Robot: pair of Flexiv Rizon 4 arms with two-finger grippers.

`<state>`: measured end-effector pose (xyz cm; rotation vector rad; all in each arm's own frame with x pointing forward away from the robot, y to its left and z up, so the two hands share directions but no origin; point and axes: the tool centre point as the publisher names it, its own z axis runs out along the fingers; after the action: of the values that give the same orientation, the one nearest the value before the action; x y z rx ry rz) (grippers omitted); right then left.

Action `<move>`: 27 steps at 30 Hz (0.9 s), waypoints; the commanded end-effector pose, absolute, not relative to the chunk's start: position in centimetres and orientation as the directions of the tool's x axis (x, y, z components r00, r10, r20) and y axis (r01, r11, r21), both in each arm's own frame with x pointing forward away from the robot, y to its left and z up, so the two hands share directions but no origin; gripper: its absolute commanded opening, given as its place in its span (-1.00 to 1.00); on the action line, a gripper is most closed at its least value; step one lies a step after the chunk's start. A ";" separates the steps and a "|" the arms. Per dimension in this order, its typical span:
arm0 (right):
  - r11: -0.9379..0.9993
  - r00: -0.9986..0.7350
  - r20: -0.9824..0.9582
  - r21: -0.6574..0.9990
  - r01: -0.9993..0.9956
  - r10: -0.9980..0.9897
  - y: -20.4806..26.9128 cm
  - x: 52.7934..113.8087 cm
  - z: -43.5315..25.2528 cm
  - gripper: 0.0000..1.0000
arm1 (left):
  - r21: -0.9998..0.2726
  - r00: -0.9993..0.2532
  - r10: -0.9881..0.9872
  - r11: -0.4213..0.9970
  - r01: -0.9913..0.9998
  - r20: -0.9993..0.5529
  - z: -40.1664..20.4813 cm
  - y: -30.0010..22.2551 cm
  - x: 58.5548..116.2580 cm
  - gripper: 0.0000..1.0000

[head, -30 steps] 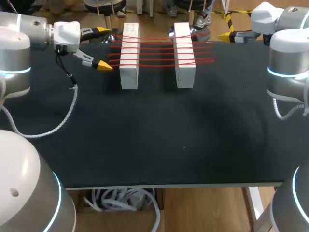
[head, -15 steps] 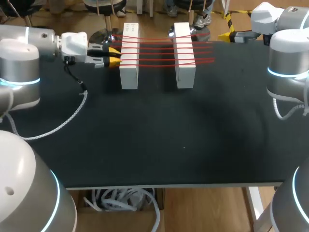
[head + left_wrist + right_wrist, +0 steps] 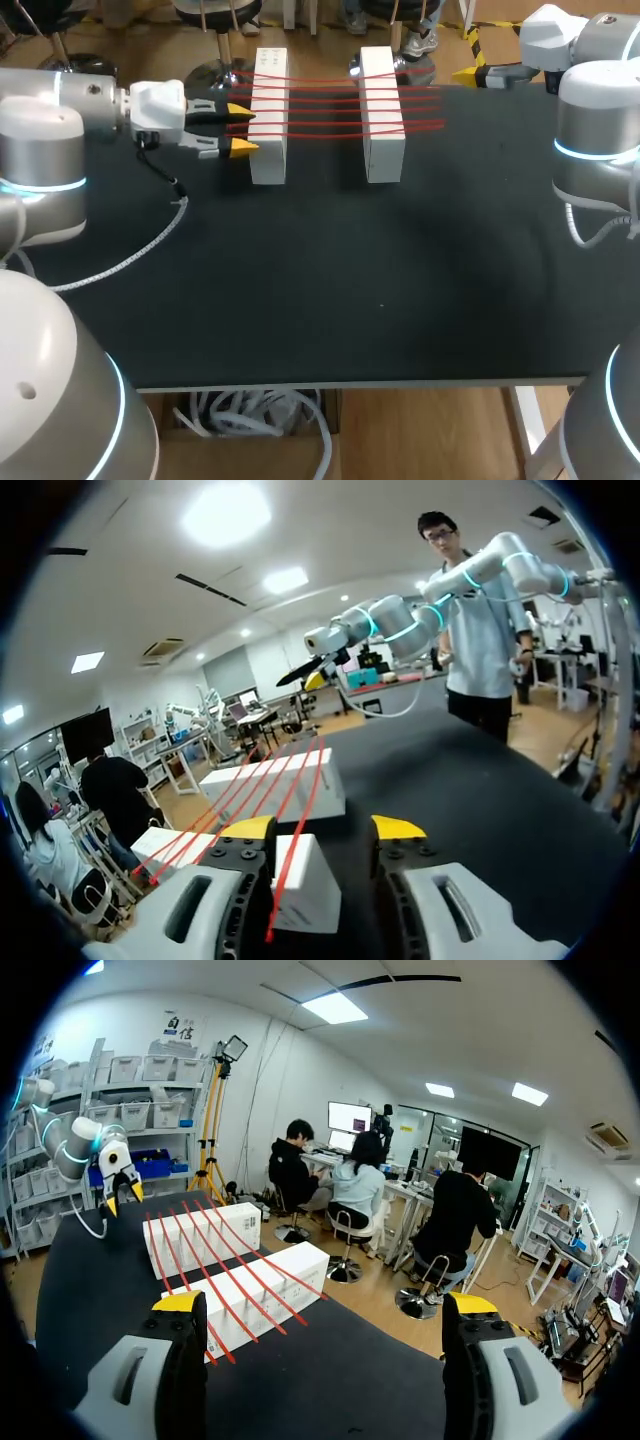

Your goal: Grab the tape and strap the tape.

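Two white blocks (image 3: 268, 120) (image 3: 382, 115) stand side by side at the back of the black table, and several red tape strands (image 3: 325, 103) are stretched across both. My left gripper (image 3: 240, 128) is at the left block's outer side, partly open. In the left wrist view, the end of one red strand (image 3: 292, 842) runs between the left gripper's (image 3: 323, 827) fingers, and neither finger presses on it. My right gripper (image 3: 468, 74) hangs wide open at the back right, away from the blocks. Its wrist view shows both blocks (image 3: 235, 1280) ahead of the right gripper (image 3: 325, 1303).
The left arm's grey cable (image 3: 130, 260) droops onto the table's left part. The black tabletop (image 3: 380, 290) stretches from the blocks to the front edge.
My left gripper moved right to the left block's side. It went from wide open to nearly shut, then partly opened again. The right arm kept still.
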<state>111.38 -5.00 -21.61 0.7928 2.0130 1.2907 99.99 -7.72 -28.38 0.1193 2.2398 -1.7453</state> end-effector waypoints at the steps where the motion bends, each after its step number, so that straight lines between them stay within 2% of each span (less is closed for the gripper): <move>1: 0.345 -0.633 -0.174 0.925 0.157 0.754 -5.0 111.4 -21.6 1.00 | -0.936 -0.953 -0.105 0.247 0.252 -0.284 -29.0 -7.0 100.0 -0.17; 16: 0.345 -0.633 -0.174 0.925 0.157 0.754 -5.0 111.4 -21.6 1.00 | -0.934 -0.954 -0.083 0.245 0.261 -0.288 -30.6 -3.8 100.7 -0.20; 22: 0.345 -0.633 -0.174 0.925 0.157 0.754 -5.0 111.4 -21.6 1.00 | -0.931 -0.952 -0.079 0.245 0.269 -0.296 -31.3 -2.7 101.3 -0.32; 27: 0.345 -0.633 -0.174 0.925 0.157 0.754 -5.0 111.4 -21.6 1.00 | -0.934 -0.954 -0.070 0.235 0.268 -0.291 -31.9 -2.1 101.7 -0.24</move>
<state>111.38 -5.00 -21.61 0.7928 2.0130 1.2907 101.03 -2.45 -31.27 0.1701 2.2429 -1.7594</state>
